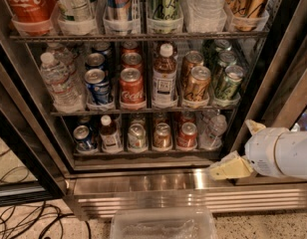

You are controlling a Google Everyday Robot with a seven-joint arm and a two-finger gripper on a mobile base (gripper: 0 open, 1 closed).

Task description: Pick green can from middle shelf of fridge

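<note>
The green can point(228, 82) sits up front in the far-right lane of the middle shelf point(143, 110) in the fridge point(143, 183), just beside a gold can point(197, 84). The hand point(242, 147) hangs low on the right, below that shelf, fingers apart and empty.

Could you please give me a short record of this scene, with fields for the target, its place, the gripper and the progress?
target: green can, frontmost in the lane at the right end of the rack
place: middle shelf of the fridge
neighbours: gold-brown cans in the next lane
gripper: gripper low at the right, outside the fridge near its base, fingers apart, holding nothing
progress: green can not yet touched
</note>
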